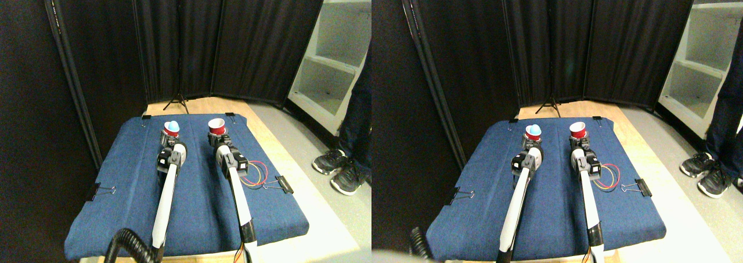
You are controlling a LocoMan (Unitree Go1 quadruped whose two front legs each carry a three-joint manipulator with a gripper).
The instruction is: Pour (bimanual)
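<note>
Person (pixel 354 118) cut off by right edge.

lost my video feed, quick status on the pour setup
Left gripper at cup with blue contents, right gripper at red cup. Both cups upright, apart, on blue cloth. Nothing between cups; person's shoes off the table, right.

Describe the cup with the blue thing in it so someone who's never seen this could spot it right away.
On the blue cloth covering the table, look to the far end, where two red cups stand at the arms' tips. It is the left cup, at the left gripper. It alone shows something light blue at its mouth; the right cup doesn't.
</note>
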